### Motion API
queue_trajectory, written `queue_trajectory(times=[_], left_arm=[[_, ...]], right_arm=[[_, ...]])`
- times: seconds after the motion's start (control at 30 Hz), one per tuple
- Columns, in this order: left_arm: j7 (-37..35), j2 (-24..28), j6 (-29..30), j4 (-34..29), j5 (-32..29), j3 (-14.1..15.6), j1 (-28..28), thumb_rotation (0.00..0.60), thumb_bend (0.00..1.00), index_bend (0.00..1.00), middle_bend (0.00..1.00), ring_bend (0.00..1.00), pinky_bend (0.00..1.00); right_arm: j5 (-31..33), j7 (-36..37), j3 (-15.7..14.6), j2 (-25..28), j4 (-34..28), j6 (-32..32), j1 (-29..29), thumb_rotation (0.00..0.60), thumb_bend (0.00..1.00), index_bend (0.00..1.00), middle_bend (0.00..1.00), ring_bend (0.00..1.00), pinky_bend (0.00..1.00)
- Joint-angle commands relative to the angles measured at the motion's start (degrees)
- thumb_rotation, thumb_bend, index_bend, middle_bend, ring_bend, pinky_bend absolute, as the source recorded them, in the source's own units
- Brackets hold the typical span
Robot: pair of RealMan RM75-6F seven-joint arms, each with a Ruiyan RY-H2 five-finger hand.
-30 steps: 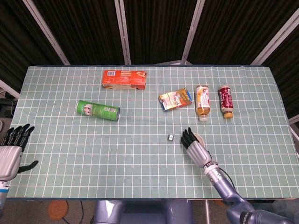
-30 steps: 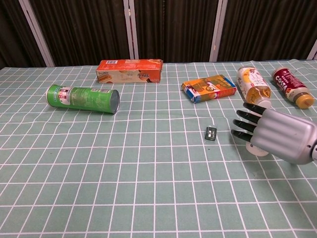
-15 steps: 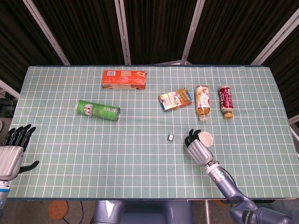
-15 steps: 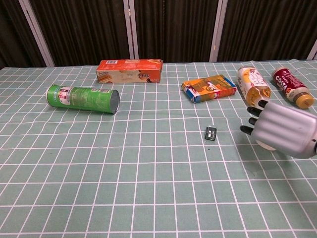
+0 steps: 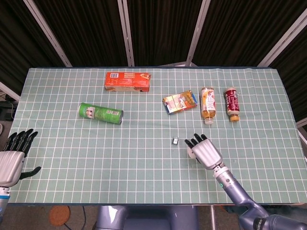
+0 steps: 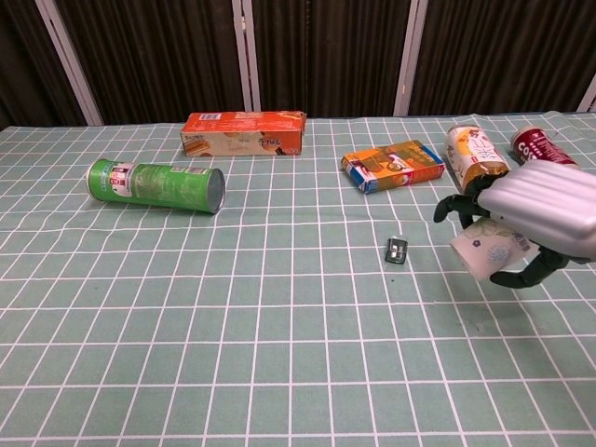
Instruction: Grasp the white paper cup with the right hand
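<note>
The white paper cup [image 6: 481, 251] with small printed marks is tilted on its side in my right hand [image 6: 535, 220], whose fingers and thumb wrap around it just above the green checked mat. From the head view, the right hand [image 5: 206, 151] covers the cup [image 5: 191, 153] except for a white sliver at its left edge. My left hand [image 5: 12, 155] hangs past the table's near left corner with fingers apart, holding nothing; the chest view does not show it.
A small dark clip [image 6: 397, 250] lies just left of the cup. Behind it lie an orange snack pack [image 6: 392, 165], a juice bottle [image 6: 473, 154] and a cola bottle [image 6: 535, 144]. A green can [image 6: 155, 184] and a red box [image 6: 244, 133] lie far left.
My right hand swung over the cup, which had stood on the mat beside it, closed around it and tipped it up. The left hand stayed put.
</note>
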Motion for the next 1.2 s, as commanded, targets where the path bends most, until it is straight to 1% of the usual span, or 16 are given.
queue_trajectory(times=[0.03,0.13,0.27,0.4,0.47,0.53,0.6,0.67,0.7,0.77,0.83,0.93,1.03,1.13,1.2], left_arm=[[0.02,0.02,-0.03,0.03,-0.14,-0.04,-0.02,0.600,0.00,0.00,0.00,0.00,0.00],[-0.03,0.02,-0.21,0.07,-0.32,-0.05,-0.09,0.600,0.00,0.00,0.00,0.00,0.00],[-0.01,0.02,-0.44,0.06,-0.27,0.06,-0.19,0.600,0.00,0.00,0.00,0.00,0.00],[-0.04,0.02,-0.70,0.09,-0.38,0.14,-0.27,0.600,0.00,0.00,0.00,0.00,0.00],[0.02,0.00,-0.71,0.07,-0.36,0.17,-0.28,0.600,0.00,0.00,0.00,0.00,0.00],[0.11,-0.03,-0.71,0.03,-0.32,0.23,-0.28,0.600,0.00,0.00,0.00,0.00,0.00],[0.21,-0.05,-0.74,-0.02,-0.28,0.29,-0.29,0.600,0.00,0.00,0.00,0.00,0.00],[0.18,-0.02,-0.71,-0.07,-0.26,0.32,-0.27,0.600,0.00,0.00,0.00,0.00,0.00],[0.13,0.01,-0.68,-0.09,-0.27,0.30,-0.26,0.600,0.00,0.00,0.00,0.00,0.00],[0.00,0.09,-0.58,-0.09,-0.40,0.22,-0.24,0.600,0.00,0.00,0.00,0.00,0.00],[-0.08,0.13,-0.59,-0.11,-0.48,0.20,-0.23,0.600,0.00,0.00,0.00,0.00,0.00],[0.09,0.15,-0.56,-0.17,-0.35,0.30,-0.22,0.600,0.00,0.00,0.00,0.00,0.00],[0.25,0.12,-0.33,-0.27,-0.02,0.42,-0.14,0.600,0.00,0.00,0.00,0.00,0.00],[0.35,0.11,-0.29,-0.30,0.16,0.52,-0.13,0.600,0.00,0.00,0.00,0.00,0.00],[0.43,0.09,-0.30,-0.30,0.26,0.57,-0.15,0.600,0.00,0.00,0.00,0.00,0.00]], right_arm=[[1.20,13.73,-1.11,1.84,-1.16,-3.09,1.08,0.600,0.17,0.24,0.39,0.21,0.35],[0.92,18.36,-1.58,1.61,0.01,-3.42,1.40,0.600,0.16,0.24,0.39,0.21,0.34],[1.22,22.83,-2.35,1.85,0.70,-5.31,2.15,0.600,0.16,0.24,0.39,0.20,0.34],[1.05,23.87,-2.72,1.62,1.71,-5.44,2.45,0.600,0.16,0.24,0.38,0.19,0.34],[1.06,23.81,-2.97,1.53,2.12,-5.36,2.48,0.600,0.16,0.23,0.36,0.17,0.32],[1.21,23.61,-3.34,1.61,2.28,-5.63,2.53,0.600,0.16,0.19,0.28,0.10,0.26],[1.87,23.46,-3.77,2.10,1.89,-6.79,2.72,0.600,0.14,0.10,0.14,0.02,0.11],[2.28,22.99,-4.24,2.86,1.36,-7.96,2.94,0.600,0.13,0.05,0.06,0.00,0.02],[2.42,22.57,-4.49,3.55,0.71,-8.59,3.13,0.600,0.13,0.04,0.03,0.00,0.00],[2.24,21.34,-4.77,5.23,-1.20,-8.66,3.29,0.600,0.13,0.03,0.02,0.00,0.00],[1.52,19.29,-5.06,6.44,-2.69,-7.66,3.09,0.600,0.13,0.03,0.02,0.00,0.00],[-0.81,12.02,-6.25,8.31,-5.06,-5.43,2.49,0.600,0.12,0.03,0.01,0.00,0.00],[-2.55,1.71,-7.69,9.35,-8.12,-3.78,1.54,0.600,0.12,0.03,0.01,0.00,0.00],[-3.43,-5.73,-8.57,9.10,-9.96,-3.15,0.91,0.600,0.13,0.03,0.01,0.00,0.00],[-3.52,-11.24,-8.73,7.98,-10.46,-2.74,0.44,0.600,0.12,0.03,0.01,0.00,0.00]])
